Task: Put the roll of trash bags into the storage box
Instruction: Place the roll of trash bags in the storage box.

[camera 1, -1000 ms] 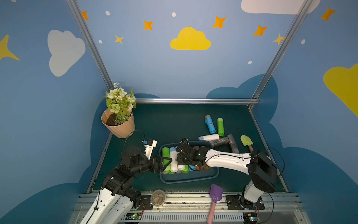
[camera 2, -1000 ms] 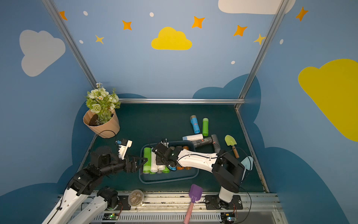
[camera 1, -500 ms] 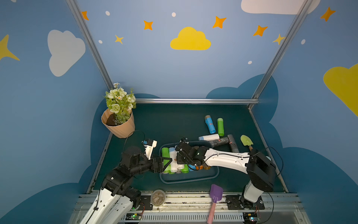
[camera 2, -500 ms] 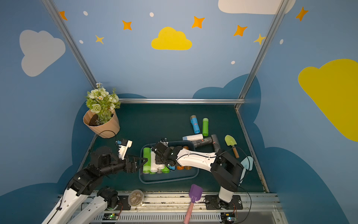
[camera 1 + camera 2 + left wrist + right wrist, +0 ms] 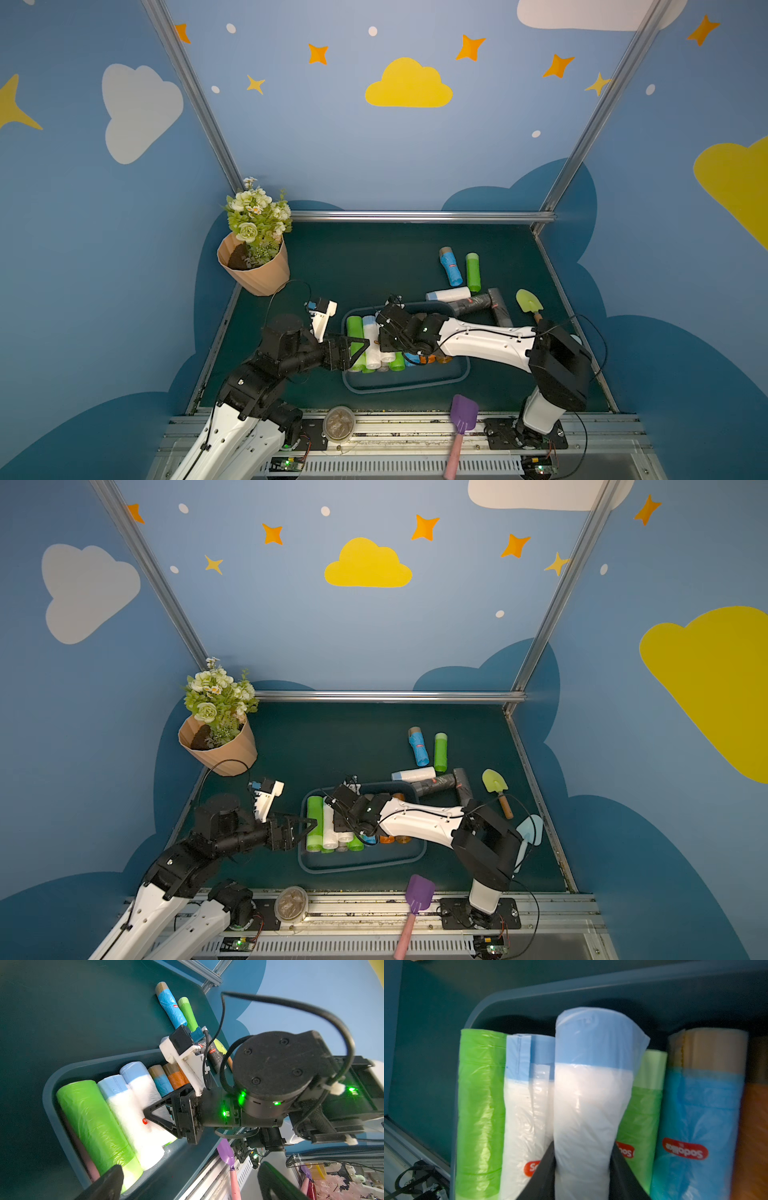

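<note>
Storage box (image 5: 407, 384): smooth moulded plastic, dark teal, soft sheen on the rolled rim.
White roll (image 5: 591, 1095): thin glossy plastic film, faintly wrinkled.
Green roll (image 5: 479, 1105): shiny crinkled film with bright highlights.
Blue roll (image 5: 699, 1115): crinkly translucent film with a brown film band at one end.
Tabletop (image 5: 374, 266): matt dark green, even.
Flower pot (image 5: 259, 274), 10 o'clock on the table: matt tan, faceted.
Back rail (image 5: 415, 216), 12 o'clock: brushed silvery metal.
Trowel (image 5: 528, 300), 3 o'clock: smooth light-green plastic blade, wooden-looking handle.
Purple scoop (image 5: 463, 409), 6 o'clock: smooth plastic.

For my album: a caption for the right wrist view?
Right gripper clasps white roll among others in the storage box.
</note>
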Robot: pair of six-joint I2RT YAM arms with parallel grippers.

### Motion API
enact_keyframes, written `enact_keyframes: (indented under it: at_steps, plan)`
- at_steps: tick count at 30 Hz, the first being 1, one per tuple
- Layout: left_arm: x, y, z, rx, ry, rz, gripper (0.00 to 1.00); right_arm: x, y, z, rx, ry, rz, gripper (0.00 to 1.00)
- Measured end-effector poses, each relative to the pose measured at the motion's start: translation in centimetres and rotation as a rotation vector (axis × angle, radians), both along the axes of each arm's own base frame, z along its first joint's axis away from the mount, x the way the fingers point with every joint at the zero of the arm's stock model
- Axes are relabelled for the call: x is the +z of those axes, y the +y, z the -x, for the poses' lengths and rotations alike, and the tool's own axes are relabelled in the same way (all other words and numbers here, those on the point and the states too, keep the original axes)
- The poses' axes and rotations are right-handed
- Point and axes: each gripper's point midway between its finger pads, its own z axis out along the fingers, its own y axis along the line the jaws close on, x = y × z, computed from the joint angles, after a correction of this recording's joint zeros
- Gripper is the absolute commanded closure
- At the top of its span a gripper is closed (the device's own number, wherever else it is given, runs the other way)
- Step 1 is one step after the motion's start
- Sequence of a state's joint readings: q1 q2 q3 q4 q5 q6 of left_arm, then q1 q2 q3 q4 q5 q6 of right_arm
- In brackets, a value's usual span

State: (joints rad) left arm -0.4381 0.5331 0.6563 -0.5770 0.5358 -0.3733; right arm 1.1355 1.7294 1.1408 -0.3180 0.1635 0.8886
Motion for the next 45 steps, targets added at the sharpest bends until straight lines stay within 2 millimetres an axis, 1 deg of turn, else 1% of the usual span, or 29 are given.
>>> enact_keyframes:
  at_steps: [9, 19, 23, 35, 39, 45]
  plan:
    - [0.0, 0.0, 0.0, 0.003, -0.001, -0.002, 0.00, 0.0, -0.1, -0.1, -0.001, -0.008, 0.005, 0.58]
    - [-0.1, 0.0, 0.1, 0.000, 0.002, -0.008, 0.00, -0.1, -0.3, -0.1, -0.003, -0.013, 0.011, 0.56]
    - [-0.2, -0.1, 0.1, -0.002, 0.001, -0.008, 0.00, 0.1, -0.3, -0.1, -0.003, -0.016, 0.010, 0.53]
    - [-0.2, -0.1, 0.1, -0.003, 0.001, -0.011, 0.00, 1.3, -0.7, 0.3, 0.011, -0.047, 0.016, 0.46]
    - [-0.2, 0.0, 0.0, 0.001, 0.001, -0.013, 0.00, 1.5, -0.8, 0.5, 0.016, -0.060, 0.025, 0.45]
    - [-0.3, 0.0, 0.0, 0.003, 0.000, -0.016, 0.00, 2.6, -1.2, 0.4, 0.017, -0.085, 0.019, 0.43]
